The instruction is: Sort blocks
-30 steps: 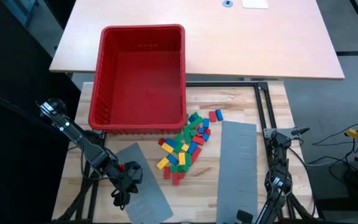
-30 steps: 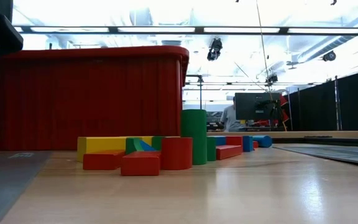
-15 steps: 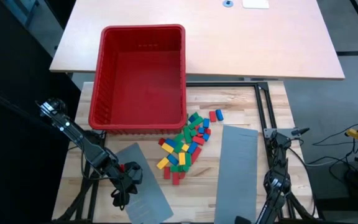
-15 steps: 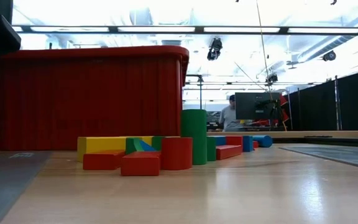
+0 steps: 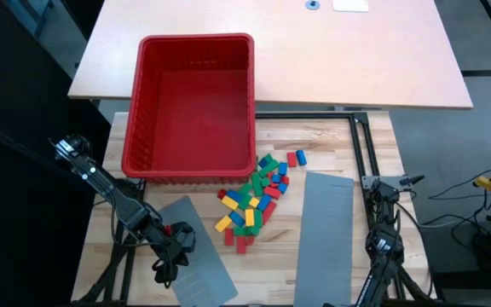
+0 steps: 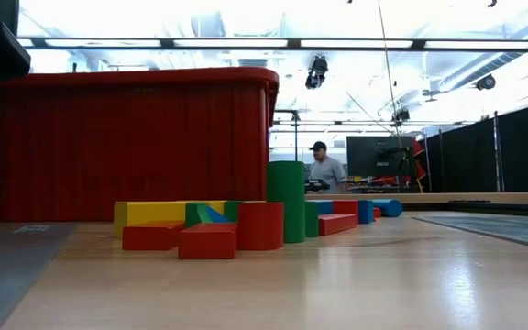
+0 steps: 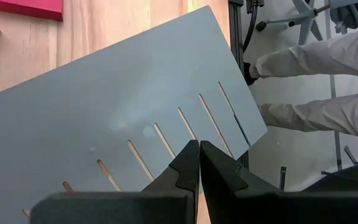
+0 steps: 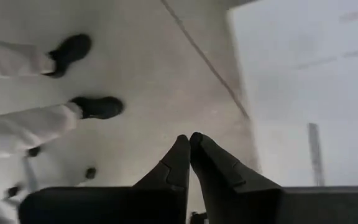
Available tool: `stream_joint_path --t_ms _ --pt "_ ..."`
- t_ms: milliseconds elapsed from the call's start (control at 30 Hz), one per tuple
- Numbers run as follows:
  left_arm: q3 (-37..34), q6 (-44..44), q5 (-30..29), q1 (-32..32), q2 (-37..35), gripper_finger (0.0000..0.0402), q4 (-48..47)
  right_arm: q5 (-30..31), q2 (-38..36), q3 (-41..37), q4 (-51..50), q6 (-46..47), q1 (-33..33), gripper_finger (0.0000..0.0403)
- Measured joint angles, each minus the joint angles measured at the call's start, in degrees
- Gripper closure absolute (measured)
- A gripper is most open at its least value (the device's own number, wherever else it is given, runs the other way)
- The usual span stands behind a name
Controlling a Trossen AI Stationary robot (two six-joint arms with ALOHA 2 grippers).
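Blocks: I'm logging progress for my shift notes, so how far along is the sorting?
Nothing looks sorted: the blocks lie in one mixed pile beside the red bin, which looks empty. Nothing is in hand. The left end effector is shut, empty, over the left grey panel; the right end effector is shut past the table edge. All the sorting remains.

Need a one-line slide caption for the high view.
Mixed blocks heaped beside the red bin, between two grey slotted panels, the left arm still and the right arm moving at the near edge.
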Motion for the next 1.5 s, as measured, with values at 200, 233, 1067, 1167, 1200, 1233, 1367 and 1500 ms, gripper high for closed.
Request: stream_joint_path --t_ms 200,233,1067,1167,1200,1233,1367,1500 --pt "0.0 -0.36 0.01 0.0 0.02 0.0402 0.86 0.27 0.0 -0.15 -0.74 -0.22 -1.3 0.0283" --pt "0.0 -0.27 0.01 0.0 0.02 0.0402 1.05 0.36 0.12 -0.21 -1.3 -0.37 -1.46 0.0266" --pt "0.0 1.28 1.23 0.02 0.02 0.0402 1.01 0.21 4.76 -0.23 -9.43 -14.0 -4.8 0.0187" --pt "0.0 1.3 1.23 0.01 0.02 0.0402 1.01 -0.06 4.87 -0.21 -8.86 -14.03 -4.83 0.0182" --pt "0.0 1.3 1.23 0.02 0.02 0.0402 1.01 -0.11 5.04 -0.21 -8.8 -14.13 -4.84 0.0181" --pt "0.0 1.3 1.23 0.01 0.02 0.0402 1.01 -0.31 5.25 -0.22 -8.74 -14.35 -4.84 0.0181" --pt "0.0 1.3 1.21 0.0 0.02 0.0402 0.99 -1.11 6.21 -0.14 -8.58 -15.36 -4.95 0.018" --pt "0.0 1.28 1.19 0.0 0.02 0.0402 0.98 -1.36 7.16 -0.14 -8.97 -15.81 -4.99 0.0177"
